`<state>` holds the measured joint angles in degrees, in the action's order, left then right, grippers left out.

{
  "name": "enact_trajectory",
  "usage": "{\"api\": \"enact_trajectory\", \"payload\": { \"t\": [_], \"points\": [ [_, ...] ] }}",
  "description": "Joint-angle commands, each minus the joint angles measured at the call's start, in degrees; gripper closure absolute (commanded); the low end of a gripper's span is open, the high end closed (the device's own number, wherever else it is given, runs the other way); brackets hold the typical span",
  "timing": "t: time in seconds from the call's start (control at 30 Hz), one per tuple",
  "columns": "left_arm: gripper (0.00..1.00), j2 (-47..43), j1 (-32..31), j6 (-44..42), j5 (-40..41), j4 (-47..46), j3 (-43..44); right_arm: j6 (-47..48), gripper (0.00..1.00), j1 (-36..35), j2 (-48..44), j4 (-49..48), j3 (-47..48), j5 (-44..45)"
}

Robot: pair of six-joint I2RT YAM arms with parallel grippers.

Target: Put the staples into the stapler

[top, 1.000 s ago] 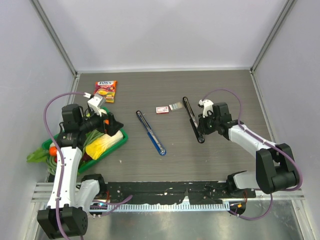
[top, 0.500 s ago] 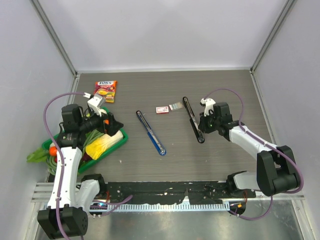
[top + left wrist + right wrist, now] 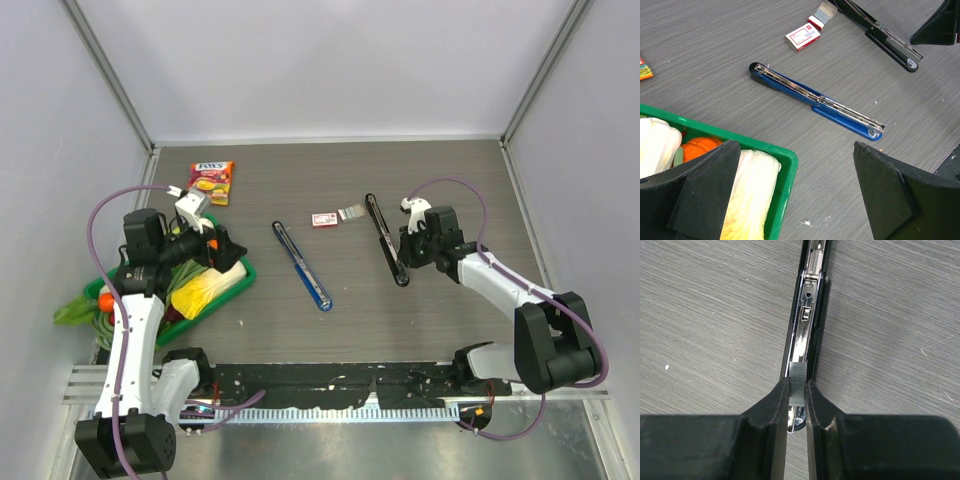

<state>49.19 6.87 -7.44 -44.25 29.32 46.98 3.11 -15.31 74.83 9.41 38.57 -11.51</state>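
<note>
The right gripper is clenched on the staples, held in line over the open channel of the black stapler, likely for dropping straight in; the left gripper hangs released, holding nothing; two staplers lie opened flat, counting the blue stapler; one red-and-white box.

Light: bright and even, coming diffusely from overhead.
Shadows: soft, faint ones lying beside the arms on the table.
Glare: chrome rail of the black stapler gleaming mildly.
Focus: staples and table grain showing sharp; right gripper blurring near the lens.
Exposure: left gripper reading as featureless black.
Distortion: frame posts leaning outward at the top view's edges.
</note>
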Motion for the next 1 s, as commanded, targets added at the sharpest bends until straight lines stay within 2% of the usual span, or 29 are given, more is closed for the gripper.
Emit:
{"api": "enact_trajectory", "payload": {
  "t": [0.0,0.27,0.97],
  "points": [
    [0.0,-0.9,0.5,0.8,-1.5,-2.6,-0.1,-1.0,0.81,-2.0,-1.0,0.3,0.5,1.8],
    [0.0,-1.0,0.5,0.7,-1.6,-2.5,-0.2,-1.0,0.81,-3.0,-0.3,0.9,1.1,4.1],
    [0.0,-1.0,0.5,0.6,-1.8,-2.4,-0.2,-1.1,0.81,-3.0,0.8,1.5,1.5,3.9]
  ]
}}
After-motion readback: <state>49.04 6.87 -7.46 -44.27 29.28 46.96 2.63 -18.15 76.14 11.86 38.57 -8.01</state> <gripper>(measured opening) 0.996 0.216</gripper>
